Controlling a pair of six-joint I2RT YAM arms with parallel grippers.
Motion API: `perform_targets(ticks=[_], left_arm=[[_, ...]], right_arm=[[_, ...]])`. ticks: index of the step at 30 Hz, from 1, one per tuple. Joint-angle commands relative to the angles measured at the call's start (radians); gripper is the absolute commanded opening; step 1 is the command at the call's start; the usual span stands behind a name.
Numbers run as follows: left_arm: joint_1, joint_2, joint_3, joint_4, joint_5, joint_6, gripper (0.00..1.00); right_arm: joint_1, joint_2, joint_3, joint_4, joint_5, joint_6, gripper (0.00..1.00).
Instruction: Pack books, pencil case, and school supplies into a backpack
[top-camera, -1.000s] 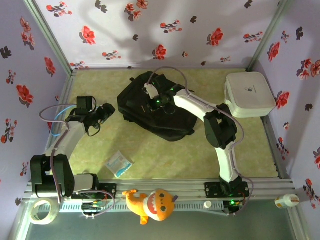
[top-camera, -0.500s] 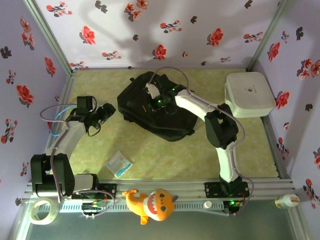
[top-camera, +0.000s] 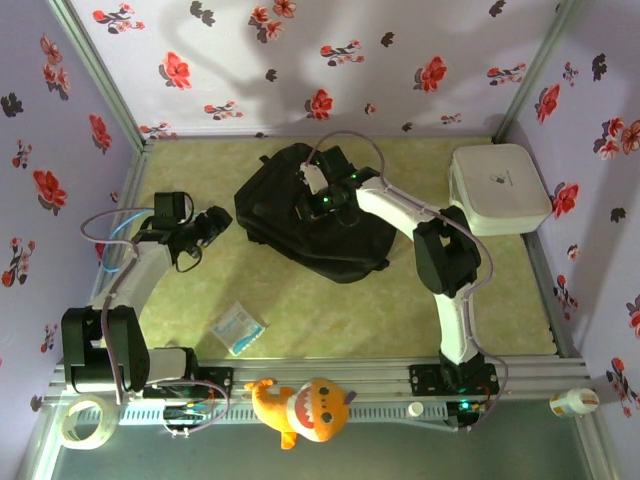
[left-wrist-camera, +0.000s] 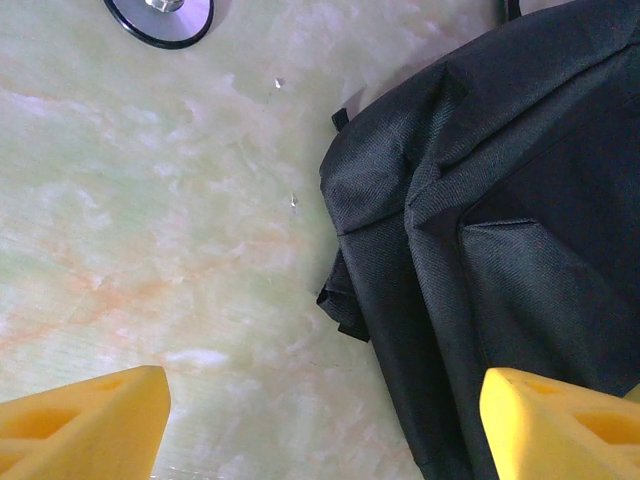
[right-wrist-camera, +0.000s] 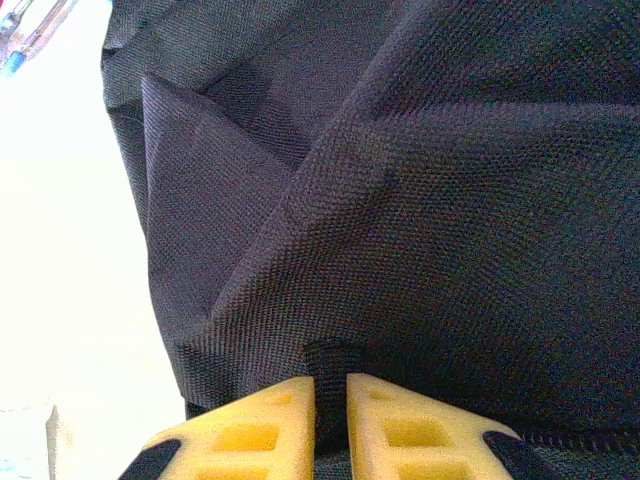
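Backpack (top-camera: 300, 225) lies flat on the green marbled table (top-camera: 400, 320), mid-field toward the back wall. Its black bulk runs from upper left to lower right. From overhead I cannot tell whether it is zipped or open.

Right arm (top-camera: 445, 260) reaches from its base across the bag. Right gripper (top-camera: 310, 182) sits on the backpack's upper left part. On the right wrist camera I see the two yellow fingers (right-wrist-camera: 250, 430) nearly together, with a narrow black fabric tab (right-wrist-camera: 330, 365) pinched between them at the bag's edge. I read that as clamped on the backpack by the tab. Woven black cloth folds above the fingers, and what looks like a zipper run (right-wrist-camera: 575, 438) crosses the lower right corner.

Left gripper (top-camera: 215, 222) hangs over bare table just left of the bag, not touching it. On its wrist camera the yellow fingertips (left-wrist-camera: 80, 420) stand wide apart at the two lower corners, holding nothing. Between them I see tabletop and the bag's side. A small strap end (left-wrist-camera: 340, 300) sticks out from the backpack's edge. A round dark-rimmed disc (left-wrist-camera: 160, 10) lies on the table at the top of that view.

Other items:
- White rounded-square box (top-camera: 498, 188) at far right, apart from the bag.
- Flat pale blue-white packet (top-camera: 238, 327) on the table in front of the bag, nearer the left arm's base.
- Orange-and-yellow plush toy (top-camera: 300, 405) on the front rail.
- Tape roll (top-camera: 82, 422) at lower left.
- Small white bottle (top-camera: 572, 402) at lower right.
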Motion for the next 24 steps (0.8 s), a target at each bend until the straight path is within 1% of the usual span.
perform_targets(ticks=[1, 5, 6, 11, 24], left_arm=[[-0.006, 0.013, 0.028, 0.015, 0.022, -0.013, 0.81], [-0.016, 0.016, 0.03, 0.022, 0.029, -0.017, 0.81], [-0.017, 0.018, 0.031, 0.022, 0.028, -0.018, 0.81], [-0.023, 0.022, 0.032, 0.022, 0.03, -0.018, 0.82], [-0.04, 0.024, 0.034, 0.023, 0.032, -0.023, 0.82]], right_arm=[[-0.002, -0.03, -0.011, 0.016, -0.001, -0.003, 0.18], [0.0, -0.026, -0.008, 0.027, -0.04, 0.015, 0.3], [0.0, -0.022, -0.008, 0.028, -0.041, 0.017, 0.32], [0.002, 0.003, 0.009, 0.026, -0.044, 0.029, 0.34], [0.018, 0.072, 0.071, -0.009, -0.042, 0.035, 0.35]])
